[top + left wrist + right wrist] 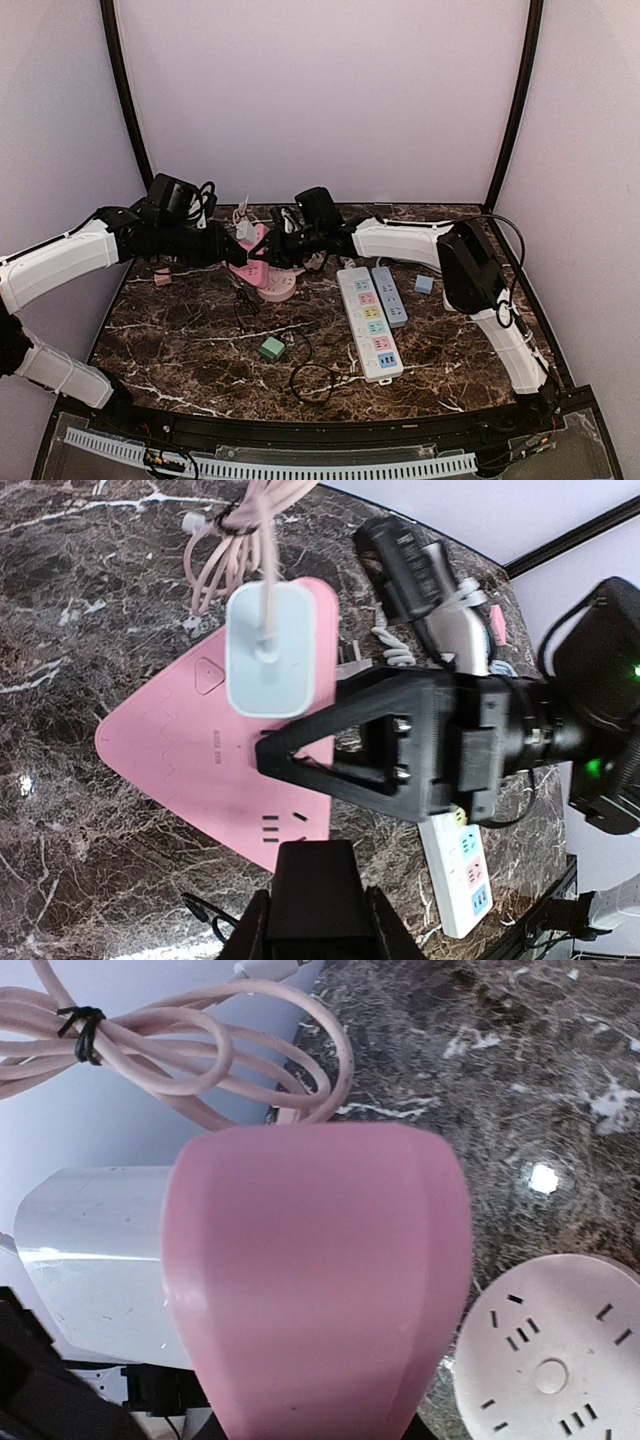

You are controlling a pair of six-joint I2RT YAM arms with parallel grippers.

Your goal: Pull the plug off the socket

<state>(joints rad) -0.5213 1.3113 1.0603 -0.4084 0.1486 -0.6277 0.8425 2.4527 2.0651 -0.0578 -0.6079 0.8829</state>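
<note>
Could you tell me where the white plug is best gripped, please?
Probably by the flat side walls of the plug, approached sideways along the socket: the cable leaves its top face, so a grip from above is blocked.

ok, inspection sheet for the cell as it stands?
Surface: dark veined marble table.
Job's things: white plug seated in pink socket.
Clutter: round socket, white strip, grey strip, green cube, blue cube, pink cube.
Grippers: right gripper apparently clamped on pink socket; left gripper at its corner, grip unclear.
Cables: pink cord tied in a bundle; black cable looped.
Surroundings: pale walls, black frame.
</note>
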